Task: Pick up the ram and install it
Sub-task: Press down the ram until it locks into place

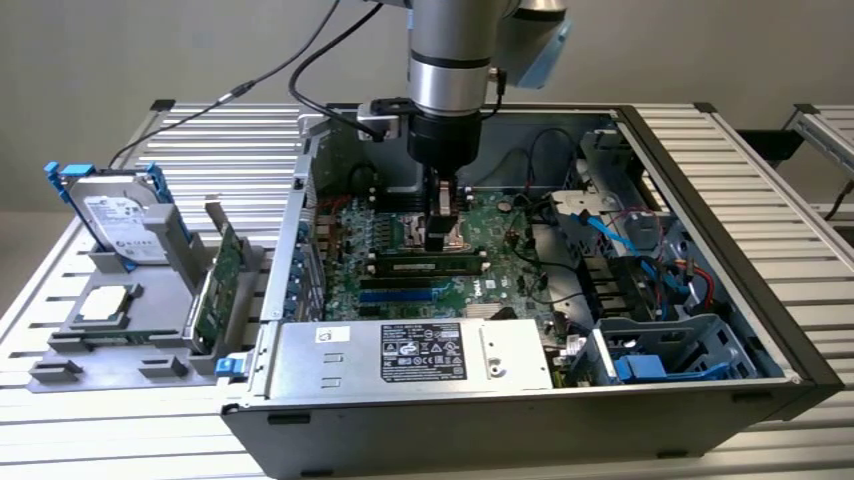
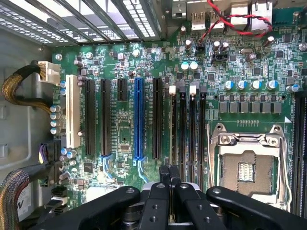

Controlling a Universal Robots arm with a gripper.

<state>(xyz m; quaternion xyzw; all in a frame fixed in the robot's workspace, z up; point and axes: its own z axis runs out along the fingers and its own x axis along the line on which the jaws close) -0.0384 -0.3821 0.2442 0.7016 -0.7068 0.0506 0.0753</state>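
Here the gripper (image 1: 445, 240) hangs inside the open computer case (image 1: 721, 200), its fingers pressed together with nothing between them, just above the motherboard (image 1: 387, 285). A ram (image 1: 427, 266) stick lies seated in a memory slot on that board, just below the gripper tip in the exterior view, a long green strip with dark chips; parallel black slots and a blue one sit beside it, nearer the power supply (image 1: 414, 355) that spans the case's front edge. In the wrist view the gripper (image 2: 169, 175) shows as two narrow black fingers closed on each other, hovering over the row of black memory slots (image 2: 187, 134), beside the open processor socket (image 2: 247, 165) with its metal frame. A blue expansion slot (image 2: 138, 120) and several black ones stand further off from the socket. Outside the case, on the exterior view's left, a grey holder (image 1: 120, 330) carries a hard drive (image 1: 118, 215) standing upright and a broader green expansion card (image 1: 220, 285) set on edge.
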